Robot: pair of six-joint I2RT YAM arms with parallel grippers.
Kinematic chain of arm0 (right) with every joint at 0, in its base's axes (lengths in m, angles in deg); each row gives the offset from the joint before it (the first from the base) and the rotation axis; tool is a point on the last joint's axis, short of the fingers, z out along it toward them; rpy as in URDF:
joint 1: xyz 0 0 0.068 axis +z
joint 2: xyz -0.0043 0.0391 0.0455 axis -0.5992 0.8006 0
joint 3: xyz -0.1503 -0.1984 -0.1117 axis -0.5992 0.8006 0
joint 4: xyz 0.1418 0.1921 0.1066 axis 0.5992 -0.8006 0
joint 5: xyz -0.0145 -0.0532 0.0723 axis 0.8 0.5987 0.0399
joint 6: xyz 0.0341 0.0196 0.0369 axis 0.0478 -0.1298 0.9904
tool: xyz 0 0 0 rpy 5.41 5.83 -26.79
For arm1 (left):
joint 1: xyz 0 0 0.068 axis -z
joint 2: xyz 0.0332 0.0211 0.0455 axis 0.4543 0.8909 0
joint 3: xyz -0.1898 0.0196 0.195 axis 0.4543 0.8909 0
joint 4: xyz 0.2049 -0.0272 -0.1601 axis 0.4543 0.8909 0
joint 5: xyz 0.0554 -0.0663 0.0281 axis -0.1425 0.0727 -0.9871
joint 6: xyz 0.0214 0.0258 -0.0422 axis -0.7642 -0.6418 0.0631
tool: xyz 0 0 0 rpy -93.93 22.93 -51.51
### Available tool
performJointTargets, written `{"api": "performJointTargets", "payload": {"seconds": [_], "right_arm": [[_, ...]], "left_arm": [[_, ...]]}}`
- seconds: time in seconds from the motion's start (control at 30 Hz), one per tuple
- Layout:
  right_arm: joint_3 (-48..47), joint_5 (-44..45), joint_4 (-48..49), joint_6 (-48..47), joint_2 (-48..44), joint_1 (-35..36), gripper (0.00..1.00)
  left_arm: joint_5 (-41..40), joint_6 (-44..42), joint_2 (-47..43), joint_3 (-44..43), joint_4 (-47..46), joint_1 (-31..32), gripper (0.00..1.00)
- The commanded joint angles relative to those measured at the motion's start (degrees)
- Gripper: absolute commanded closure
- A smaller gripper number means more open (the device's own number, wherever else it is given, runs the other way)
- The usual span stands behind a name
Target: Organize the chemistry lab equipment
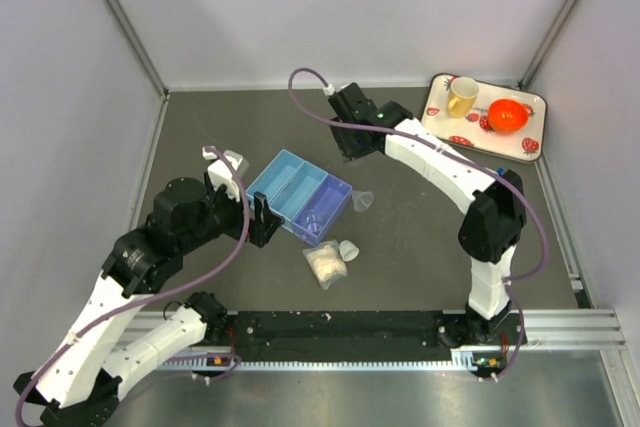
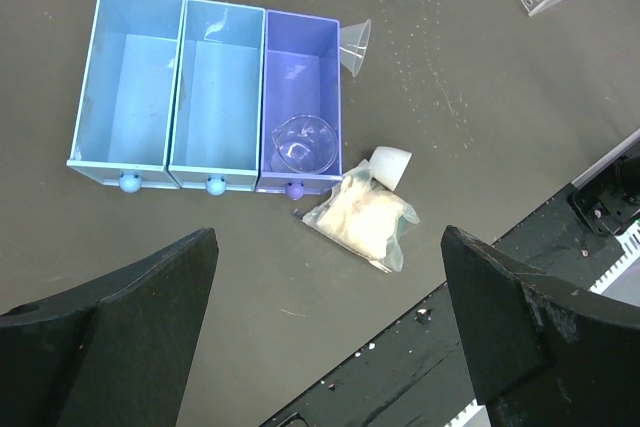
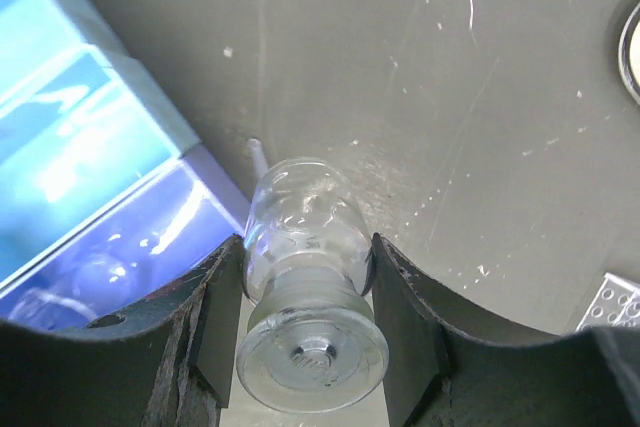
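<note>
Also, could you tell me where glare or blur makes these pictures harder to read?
Right wrist: the small clear vessel in the right gripper looks slightly soft at its near end, and white glare streaks the blue tray. Left wrist: sharp, though the beaker shows mostly by its highlights. Top external: even light, but the funnel is faint against the table.

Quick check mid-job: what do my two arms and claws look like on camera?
The left arm and right arm have white shells and black joints; a purple cable loops along each. The left claw and right claw each have two thick black fingers.
</note>
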Motion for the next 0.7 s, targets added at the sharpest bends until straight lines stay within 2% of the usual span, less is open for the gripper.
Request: {"api": "performJointTargets", "payload": {"seconds": [0.0,0.27,0.67], "right_arm": [[-4.78,2.3,-2.47,-1.57,-4.81,4.87,0.83],[-5.23,-1.91,-2.65,-1.31,-4.99,9.8,0.83],[-2.24,-5.35,-2.13,-4.12,1.51,11.65,0.83]], "left_arm": [[0.34,-0.33,-0.19,-0.9,-2.4,-0.13,0.01],[0.34,-0.07,-0.9,-1.43,-1.61,-0.22,0.01],[-0.1,0.19,-2.39,-1.6,-0.73,-0.22,0.01]]}}
